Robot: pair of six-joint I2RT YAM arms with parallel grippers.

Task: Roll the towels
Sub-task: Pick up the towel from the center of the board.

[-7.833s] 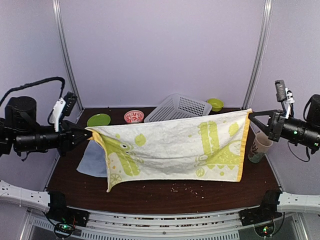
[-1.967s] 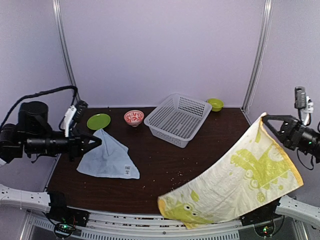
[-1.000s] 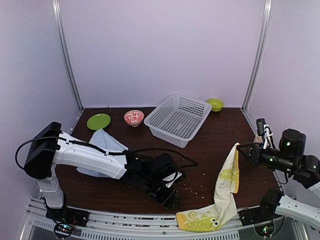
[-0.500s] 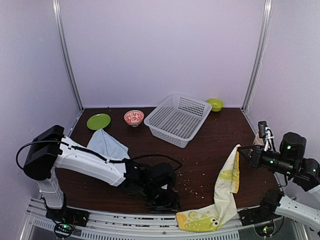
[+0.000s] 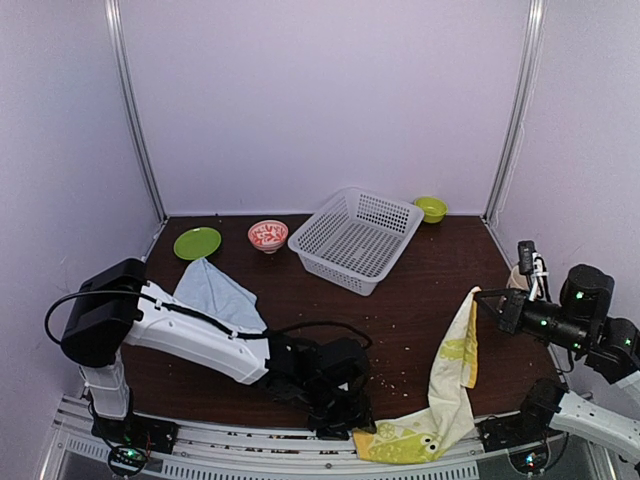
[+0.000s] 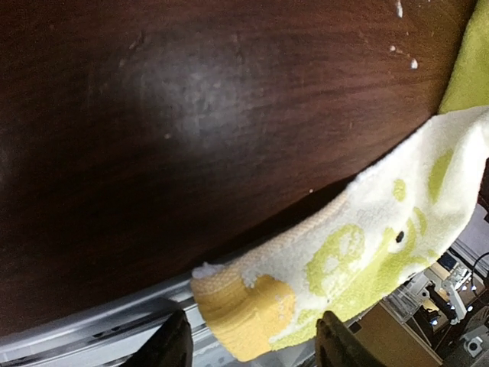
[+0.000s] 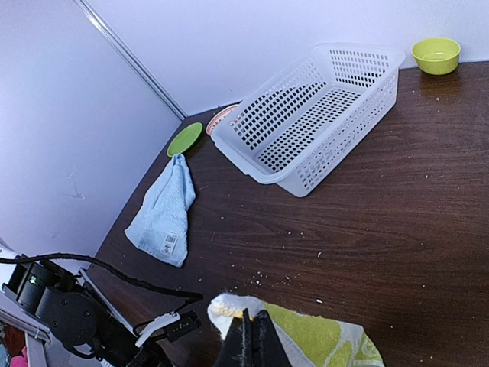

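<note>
Held the lime-green towel [image 5: 440, 400] by its top corner in the clenched right gripper [image 5: 483, 298]; hung long-ways down to the near edge of the tabletop [image 5: 420, 260]. Spread the left gripper [image 6: 252, 344] wide open there, around the yellow corner [image 6: 244, 306], not yet squeezing.

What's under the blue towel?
The blue towel lies on the dark wooden table, its far tip close to the green plate. The table beneath is covered, so anything under the towel cannot be seen.

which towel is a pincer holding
The green printed towel, pinched by the right pincer; the pale blue towel lies free on the table.
</note>
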